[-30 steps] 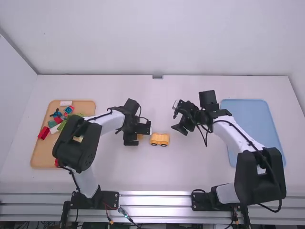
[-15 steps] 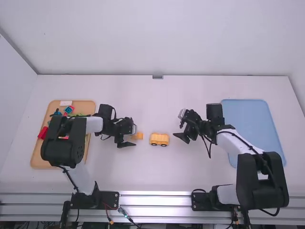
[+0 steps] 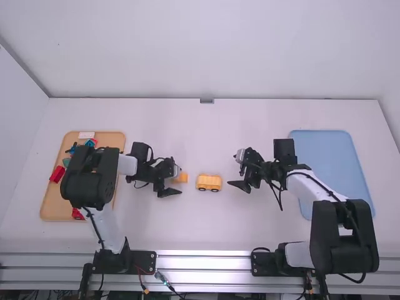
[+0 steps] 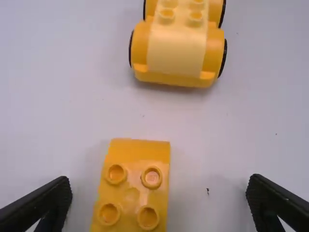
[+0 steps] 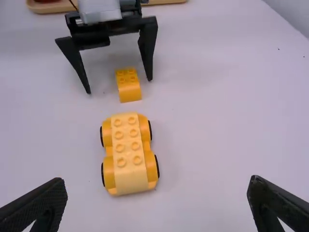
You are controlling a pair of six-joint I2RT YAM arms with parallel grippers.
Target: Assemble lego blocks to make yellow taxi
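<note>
Straddling a small yellow block (image 4: 133, 186) with left fingers (image 3: 167, 192) spread wide, apart from its sides; near the wheeled yellow base (image 5: 129, 155), with right fingers (image 3: 240, 185) equally wide.

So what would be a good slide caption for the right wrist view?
Yellow car on a white table, near a small yellow block between the fingers of the open left gripper.

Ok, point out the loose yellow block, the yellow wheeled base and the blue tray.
loose yellow block (image 4: 131, 195): left wrist view, studded top
yellow wheeled base (image 5: 127, 153): right wrist view, studded top
blue tray (image 3: 324, 153): high view, bare surface
</note>
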